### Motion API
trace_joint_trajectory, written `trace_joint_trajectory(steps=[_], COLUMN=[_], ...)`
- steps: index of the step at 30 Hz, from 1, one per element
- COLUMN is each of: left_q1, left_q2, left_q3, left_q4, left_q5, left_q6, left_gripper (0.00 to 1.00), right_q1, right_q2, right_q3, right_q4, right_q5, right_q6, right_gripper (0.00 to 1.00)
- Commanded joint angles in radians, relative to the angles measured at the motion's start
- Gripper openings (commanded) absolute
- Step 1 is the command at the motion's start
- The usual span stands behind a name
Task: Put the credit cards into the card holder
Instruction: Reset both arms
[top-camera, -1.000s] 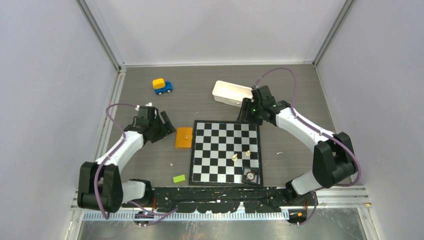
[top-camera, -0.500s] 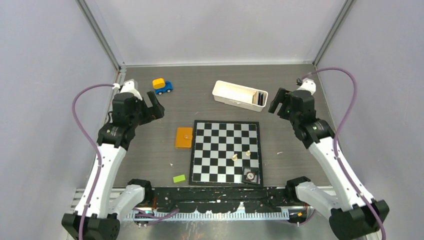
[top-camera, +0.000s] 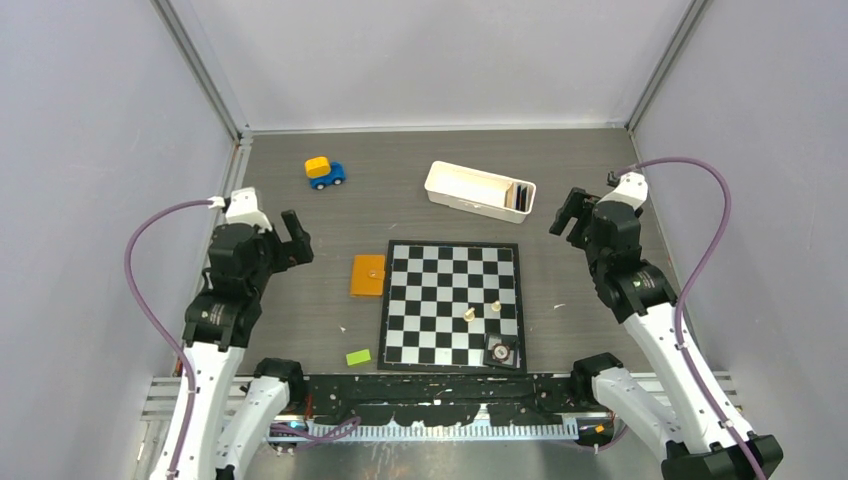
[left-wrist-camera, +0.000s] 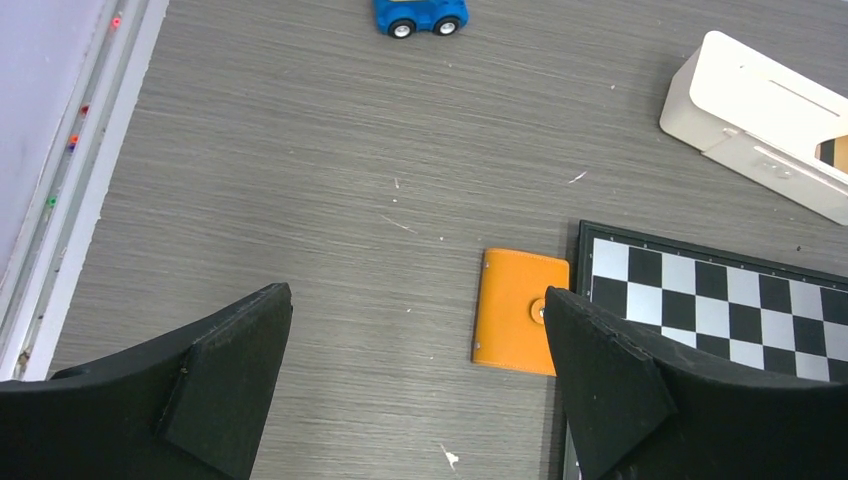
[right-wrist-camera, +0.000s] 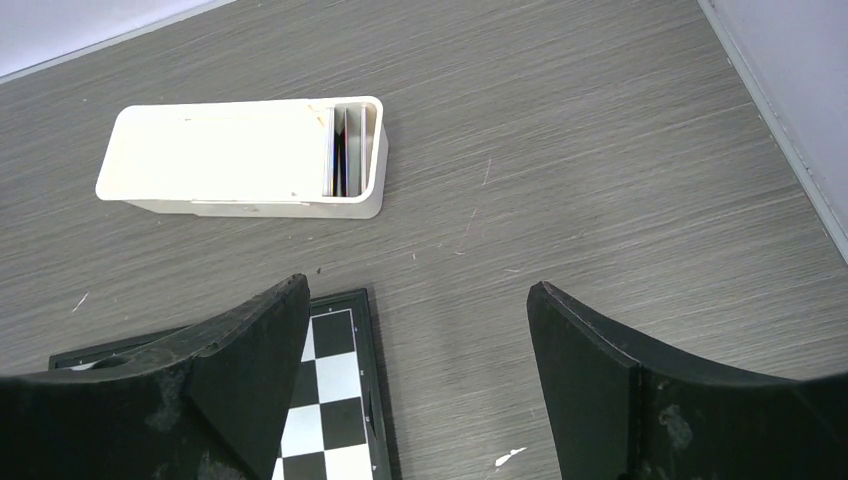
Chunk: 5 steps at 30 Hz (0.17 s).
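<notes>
Left gripper (left-wrist-camera: 417, 300) is hanging with jaws spread wide; the card holder (left-wrist-camera: 520, 325) is lying closed, just beside the chessboard (left-wrist-camera: 720, 310).

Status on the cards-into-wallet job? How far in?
Done: nothing visible. The wallet lies shut beside the chessboard, and the cards seem to stand on edge in the end of the white tray. In hand: nothing; left fingers and right fingers are open and empty, above the table. Left: open the wallet, pull the cards, slide them in.
</notes>
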Motion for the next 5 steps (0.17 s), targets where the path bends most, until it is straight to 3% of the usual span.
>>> trace_joint_trajectory(steps=[1,5], left_q1=[0.005,0.005], left_q2=[0.01,0.034], left_q3=[0.001,0.006], left_q4=[0.034,0.025], left_q5=[-0.02,-0.03], left_q6=[0.021,0.024], left_gripper=[1.0,1.0], right_q1=[0.001,0.002], right_q2=[-0.01,-0.026], right_q3=[0.011,0.01], right_q4=[0.05,0.044], right_q5=[0.037,0.043], right_q6=[-0.01,-0.005], right_gripper=[0.84,0.84])
